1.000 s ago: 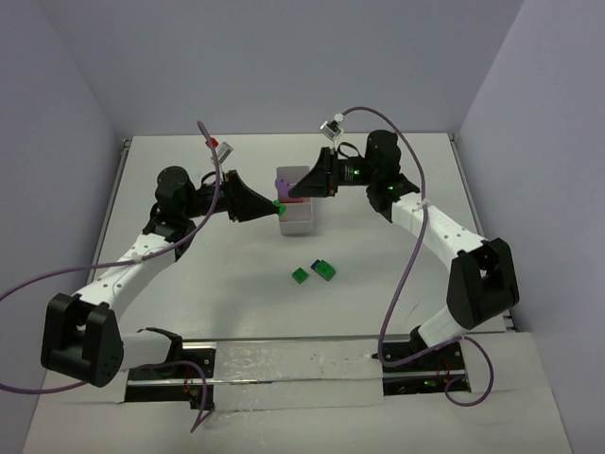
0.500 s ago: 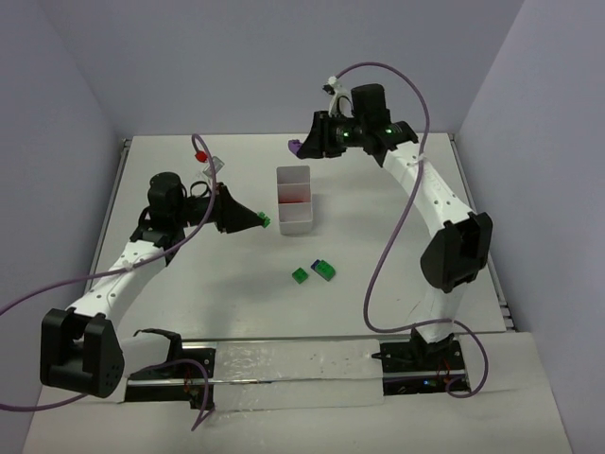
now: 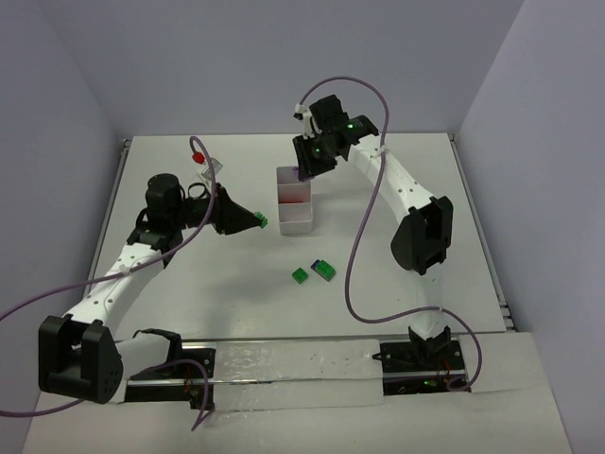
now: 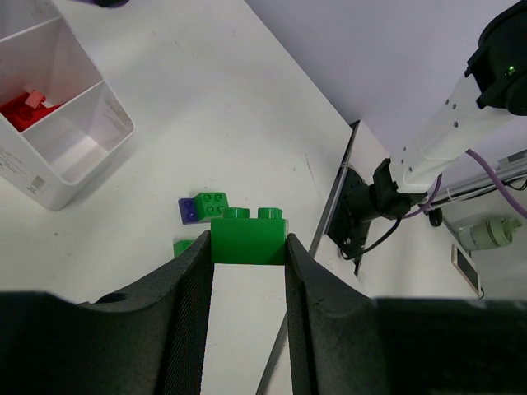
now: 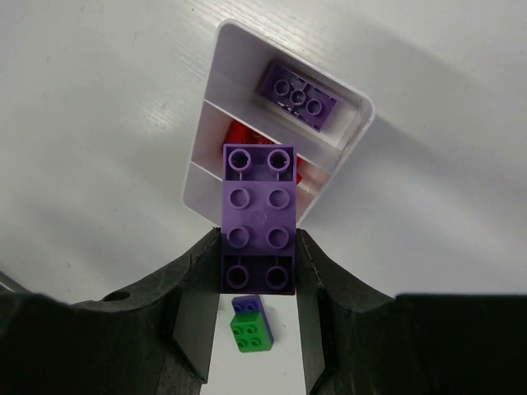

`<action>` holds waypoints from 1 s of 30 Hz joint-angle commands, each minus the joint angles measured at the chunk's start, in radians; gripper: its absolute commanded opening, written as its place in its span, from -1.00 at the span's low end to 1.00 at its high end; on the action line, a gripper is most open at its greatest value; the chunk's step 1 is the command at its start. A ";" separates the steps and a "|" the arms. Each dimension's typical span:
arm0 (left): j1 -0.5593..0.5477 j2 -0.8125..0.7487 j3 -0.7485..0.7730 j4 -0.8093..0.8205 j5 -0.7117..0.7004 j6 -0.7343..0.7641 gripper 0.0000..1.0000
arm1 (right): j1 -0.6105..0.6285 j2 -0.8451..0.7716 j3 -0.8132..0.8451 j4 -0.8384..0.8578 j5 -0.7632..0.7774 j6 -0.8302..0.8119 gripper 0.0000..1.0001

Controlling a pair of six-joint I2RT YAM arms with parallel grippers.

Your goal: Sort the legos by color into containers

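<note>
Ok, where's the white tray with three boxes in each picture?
Top external: the white tray sits near the middle of the picture, on the table's far half.
Left wrist: upper left corner, cut off by the edge.
Right wrist: upper middle, partly hidden by the purple brick.
Shared landmark: the red brick in its middle compartment.

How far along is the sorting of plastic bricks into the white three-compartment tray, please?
Done: a purple brick and a red brick lie in separate tray compartments. In hand: left gripper holds a green brick, right gripper a second purple brick. Left: a loose green brick and a green-and-blue pair.
</note>
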 commanded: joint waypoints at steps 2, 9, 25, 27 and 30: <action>0.008 -0.035 0.016 0.000 -0.010 0.015 -1.00 | 0.016 0.060 0.075 -0.048 0.067 -0.029 -1.00; 0.009 -0.039 0.012 0.008 -0.010 0.007 -1.00 | 0.017 0.108 0.109 -0.048 0.083 -0.028 -0.96; 0.011 -0.047 0.003 0.001 -0.010 0.005 -1.00 | 0.012 0.155 0.165 -0.027 0.057 -0.010 -0.60; 0.012 -0.049 0.004 -0.005 -0.010 0.007 -1.00 | 0.012 0.164 0.171 -0.031 0.057 -0.014 -0.53; 0.012 -0.046 0.005 -0.006 -0.010 0.005 -1.00 | 0.010 0.178 0.177 -0.032 0.055 -0.019 -0.33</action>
